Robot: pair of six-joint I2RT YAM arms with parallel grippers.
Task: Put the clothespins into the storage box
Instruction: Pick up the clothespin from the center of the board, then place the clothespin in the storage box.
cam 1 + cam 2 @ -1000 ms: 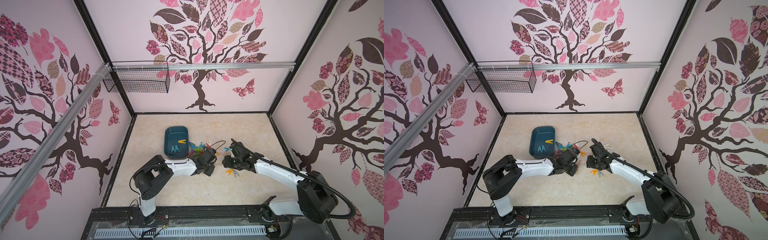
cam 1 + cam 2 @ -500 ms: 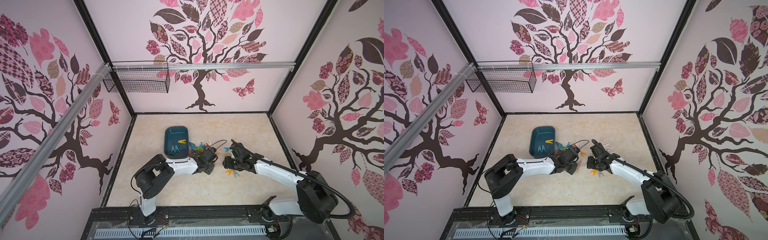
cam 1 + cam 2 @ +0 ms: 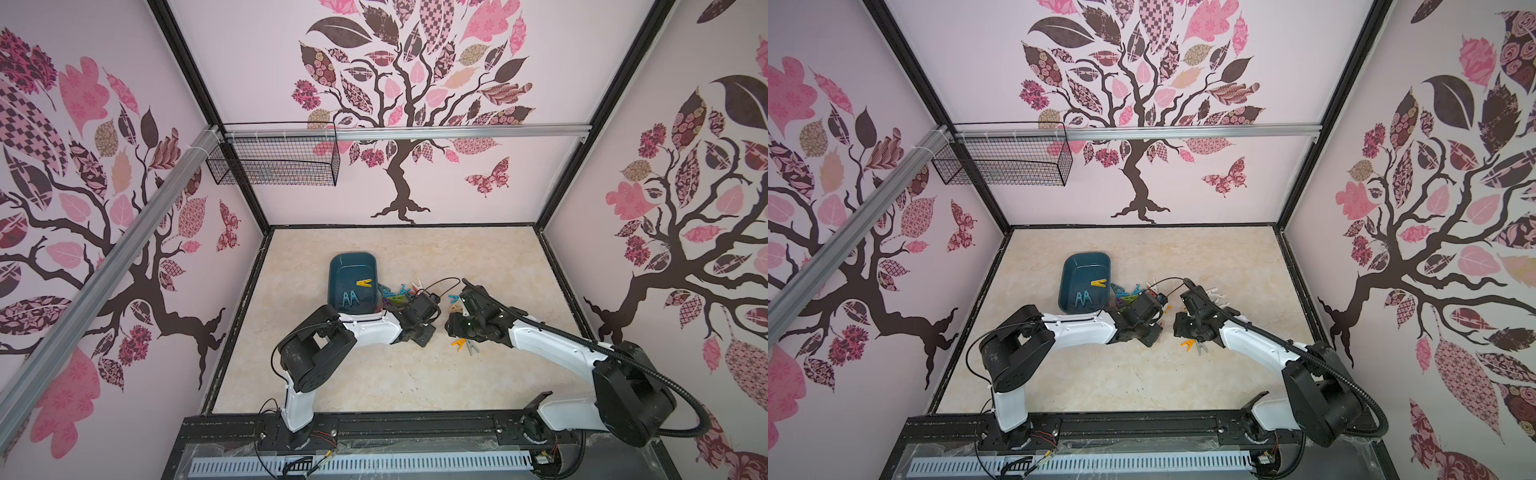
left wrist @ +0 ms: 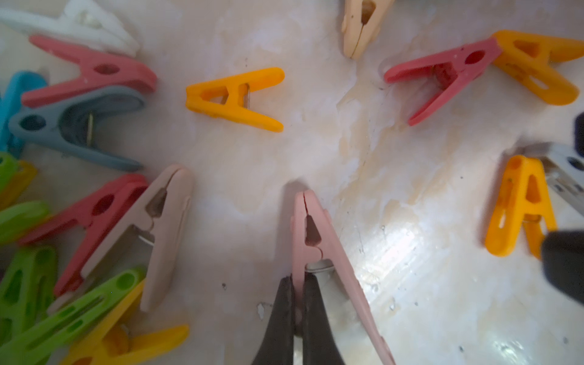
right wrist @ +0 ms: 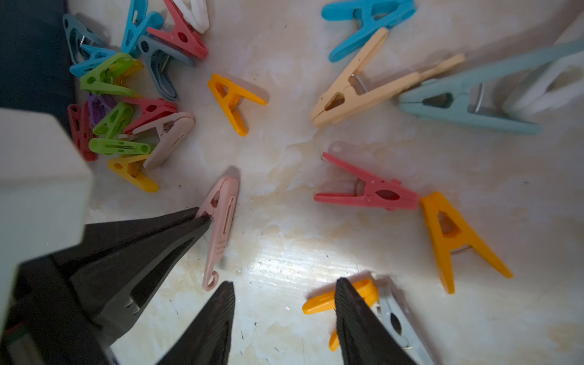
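Observation:
My left gripper (image 4: 298, 279) is shut on one leg of a pink clothespin (image 4: 311, 227) that rests on the table. The right wrist view shows the same pink clothespin (image 5: 219, 221) pinched by the left fingers (image 5: 189, 221). My right gripper (image 5: 286, 284) stands open just above the table, close beside it, holding nothing. One of its fingers covers part of an orange clothespin (image 5: 319, 303) lying next to a grey one (image 5: 395, 322). The dark teal storage box (image 3: 352, 270) holds a yellow clothespin (image 3: 363, 284) and two teal ones (image 3: 350, 298). A mixed pile of clothespins (image 3: 397, 293) lies beside the box.
More clothespins lie scattered around both grippers, among them red (image 5: 369, 192), orange (image 5: 455, 234), beige (image 5: 357, 88) and blue (image 5: 366, 22). A black wire basket (image 3: 274, 164) hangs on the back wall. Walls close in three sides of the table.
My left gripper's jaws have closed onto the pink clothespin. Both arms stay about where they were, and the right gripper is as open as before.

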